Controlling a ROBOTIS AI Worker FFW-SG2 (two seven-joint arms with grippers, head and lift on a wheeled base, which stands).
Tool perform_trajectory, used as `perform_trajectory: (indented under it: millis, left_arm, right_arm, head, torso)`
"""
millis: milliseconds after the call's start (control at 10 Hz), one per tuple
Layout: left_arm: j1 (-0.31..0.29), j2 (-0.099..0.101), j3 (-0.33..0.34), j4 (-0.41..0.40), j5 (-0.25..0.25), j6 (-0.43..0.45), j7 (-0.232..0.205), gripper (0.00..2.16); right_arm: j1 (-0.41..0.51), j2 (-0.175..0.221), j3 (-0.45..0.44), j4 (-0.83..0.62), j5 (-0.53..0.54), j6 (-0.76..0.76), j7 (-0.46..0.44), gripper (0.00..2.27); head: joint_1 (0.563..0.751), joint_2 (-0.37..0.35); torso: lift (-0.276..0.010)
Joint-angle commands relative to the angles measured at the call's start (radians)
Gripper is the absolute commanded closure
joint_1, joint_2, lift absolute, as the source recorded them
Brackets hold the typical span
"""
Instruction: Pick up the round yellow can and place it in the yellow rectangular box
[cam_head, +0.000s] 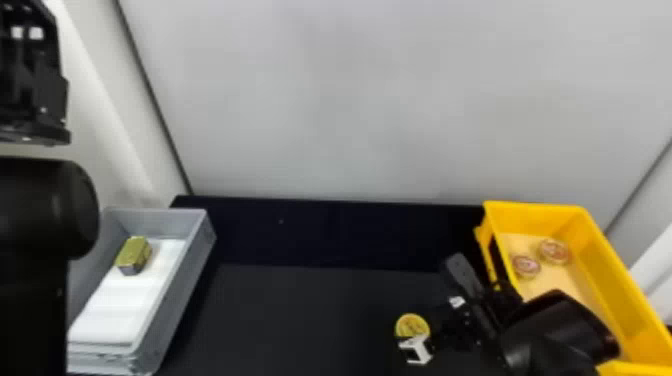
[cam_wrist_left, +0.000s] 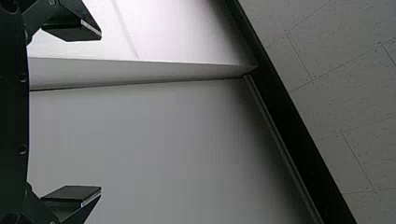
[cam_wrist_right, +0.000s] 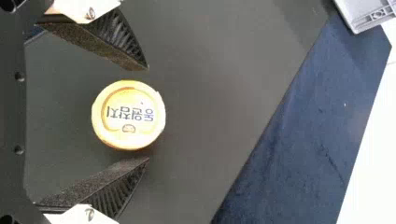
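My right gripper (cam_head: 431, 324) is at the round yellow can (cam_head: 412, 325), low and right of centre in the head view. In the right wrist view, the right gripper (cam_wrist_right: 148, 114) stands open, with a finger on either side of the can (cam_wrist_right: 128, 115) and dark gaps separating them from it. The can rests on the dark table, lid facing the camera. The yellow rectangular box (cam_head: 612, 280) lies at the right, partly covered by the right arm. My left gripper (cam_head: 32, 75) is parked high at the far left; in the left wrist view the left gripper (cam_wrist_left: 100, 112) is open, holding nothing.
Two round reddish-lidded cans (cam_head: 554, 251) sit inside the yellow box. A grey bin (cam_head: 187, 280) on the left holds a green-gold block-shaped can (cam_head: 134, 255) on a white surface. The black table (cam_head: 300, 315) stretches between the containers, with a pale wall behind.
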Motion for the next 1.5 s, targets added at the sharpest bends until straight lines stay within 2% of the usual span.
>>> perform_trajectory:
  millis: [0, 600, 700, 900, 1200, 1300, 1400]
  left_arm:
    - [-0.001, 0.000, -0.001, 0.000, 0.000, 0.001, 0.000, 0.11]
    - [-0.003, -0.002, -0.004, 0.000, 0.000, 0.001, 0.000, 0.11]
    - [-0.003, 0.000, -0.004, 0.000, 0.000, 0.001, 0.000, 0.11]
    - [-0.001, 0.000, -0.004, 0.000, 0.000, 0.001, 0.000, 0.11]
    - [0.001, 0.000, -0.003, -0.001, 0.000, 0.002, 0.000, 0.11]
    - [0.002, 0.001, -0.003, -0.003, 0.000, 0.006, 0.000, 0.11]
    - [0.007, 0.000, 0.000, -0.004, 0.000, 0.006, 0.000, 0.11]
  right_arm:
    - [0.000, 0.001, -0.004, 0.004, 0.005, -0.003, -0.001, 0.09]
    - [0.000, 0.003, -0.006, 0.022, 0.006, -0.012, -0.006, 0.11]
    - [0.000, 0.003, -0.006, 0.021, 0.006, -0.011, -0.006, 0.18]
    - [0.004, 0.003, -0.010, 0.007, 0.011, -0.003, -0.007, 0.59]
    - [0.037, -0.012, -0.018, -0.083, 0.018, 0.048, 0.025, 0.71]
    - [0.058, -0.014, -0.034, -0.146, 0.031, 0.095, 0.045, 0.82]
    - [0.080, -0.019, -0.038, -0.218, 0.035, 0.137, 0.057, 0.82]
  head:
    - [0.663, 0.054]
    - [0.663, 0.054]
    - [0.663, 0.054]
    - [0.663, 0.054]
    - [0.663, 0.054]
    - [0.663, 0.054]
    - [0.663, 0.054]
  torso:
    - [-0.010]
    - [-0.010]
    - [-0.010]
    - [-0.010]
    - [-0.010]
    - [-0.010]
    - [-0.010]
